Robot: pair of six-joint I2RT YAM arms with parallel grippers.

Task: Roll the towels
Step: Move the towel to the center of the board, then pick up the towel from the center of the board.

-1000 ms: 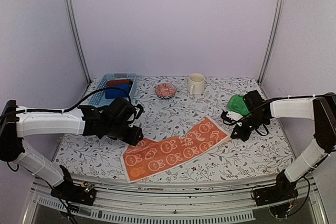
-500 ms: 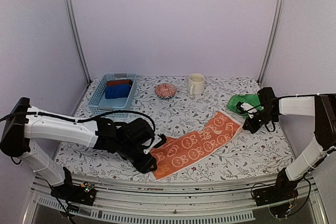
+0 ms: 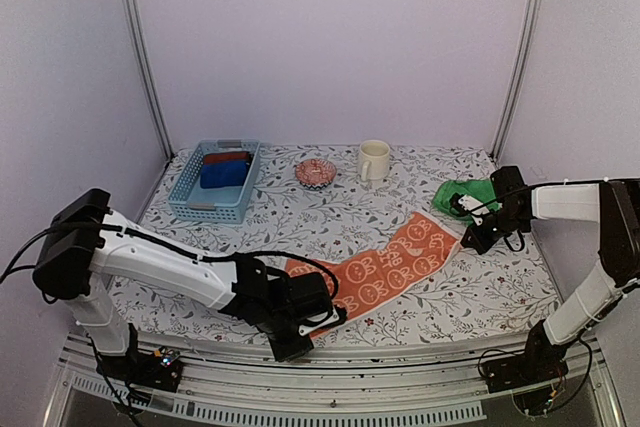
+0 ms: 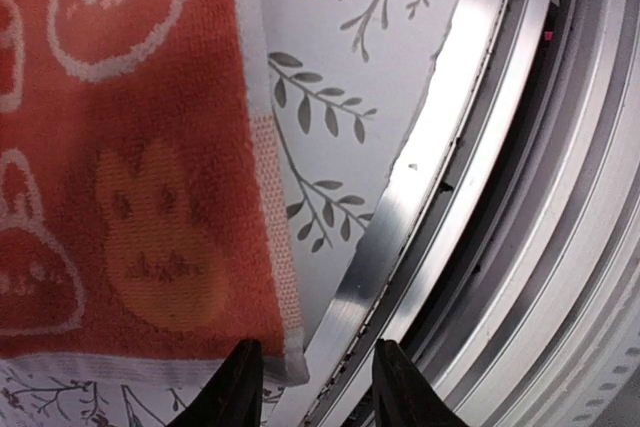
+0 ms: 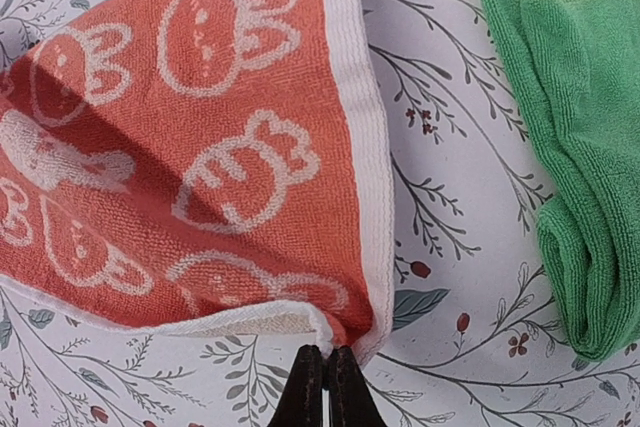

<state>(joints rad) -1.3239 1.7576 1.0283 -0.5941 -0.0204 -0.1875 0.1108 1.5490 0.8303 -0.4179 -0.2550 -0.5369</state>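
Observation:
An orange towel [image 3: 390, 267] with white rabbit prints lies stretched slantwise on the table, also showing in the left wrist view [image 4: 130, 147] and the right wrist view [image 5: 200, 147]. My right gripper [image 3: 468, 238] is shut on its far right corner, with fingertips [image 5: 325, 372] pinching the pale edging. My left gripper [image 3: 305, 327] is low at the towel's near left end by the table's front edge. It is open [image 4: 315, 377], with the towel's corner lying between the fingers. A bright green towel [image 3: 458, 193] lies crumpled just behind my right gripper [image 5: 570, 127].
A blue basket [image 3: 190, 202] holding a blue and a dark red cloth roll stands at the back left. A small patterned bowl [image 3: 314, 171] and a cream mug [image 3: 373, 159] stand at the back. The metal front rail [image 4: 420, 177] runs right beside my left gripper.
My left arm has swung forward and right to the towel's near corner at the front edge. The towel has shifted right, its right end now by the green towel.

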